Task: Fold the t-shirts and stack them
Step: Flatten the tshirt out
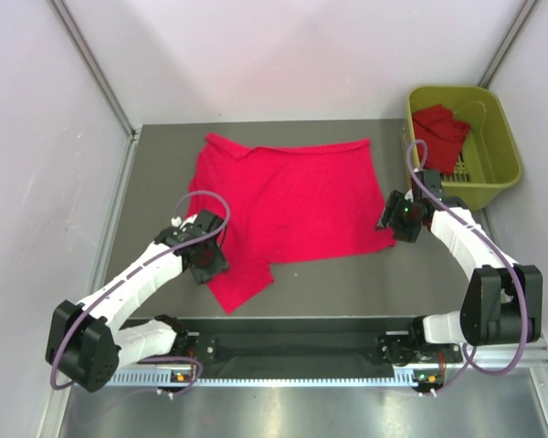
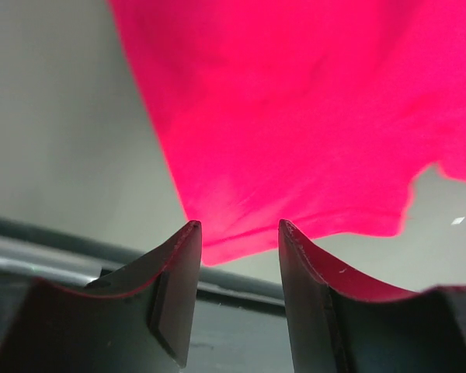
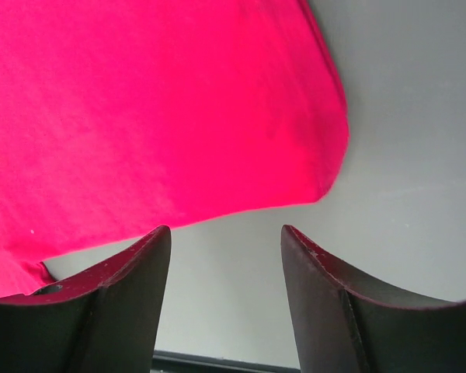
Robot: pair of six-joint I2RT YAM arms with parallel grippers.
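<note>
A red t-shirt [image 1: 292, 205] lies spread on the table [image 1: 160, 173], the left gripper [image 2: 239, 227] open at its near-left corner, the right gripper [image 3: 227, 231] open beside its right edge.

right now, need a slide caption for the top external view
Left gripper and right gripper flank a red t-shirt spread on the table; a second red shirt lies in the yellow-green basket.

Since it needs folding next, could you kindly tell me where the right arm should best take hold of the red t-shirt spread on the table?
Probably take the t-shirt by its near right corner, approached low from the right. It lies flat there, ending in one rounded tip with bare table beyond, just ahead of the right gripper, whose jaws stand open.
</note>
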